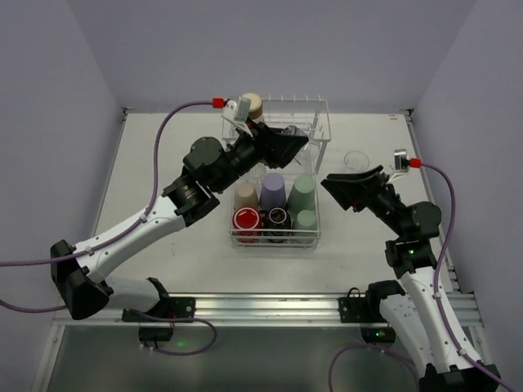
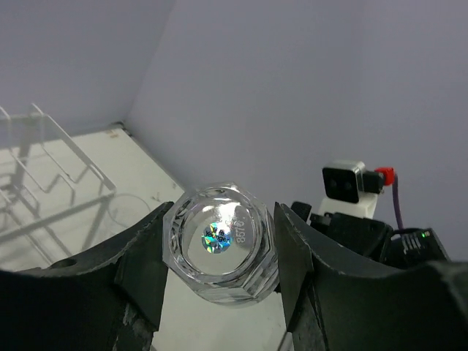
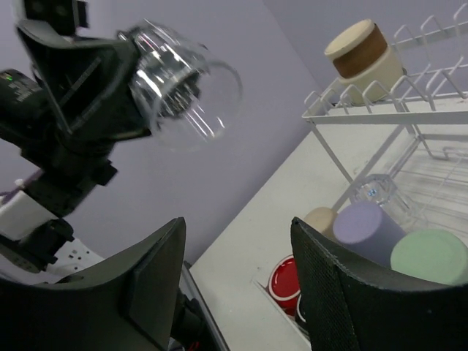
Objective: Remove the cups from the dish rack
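Lab test cell: blank walls (image 1: 270, 49), white table (image 1: 155, 163)

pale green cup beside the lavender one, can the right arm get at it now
Probably yes: the right claw is open, empty, beside the white wire dish rack; nothing covers the upturned pale green tumbler, and the left claw holds its clear faceted tumbler farther back.

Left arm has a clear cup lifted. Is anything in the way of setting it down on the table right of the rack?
Yes. The right gripper hangs open over that patch beside the dish rack, and another clear cup stands just beyond it. The held clear cup would need to avoid both.
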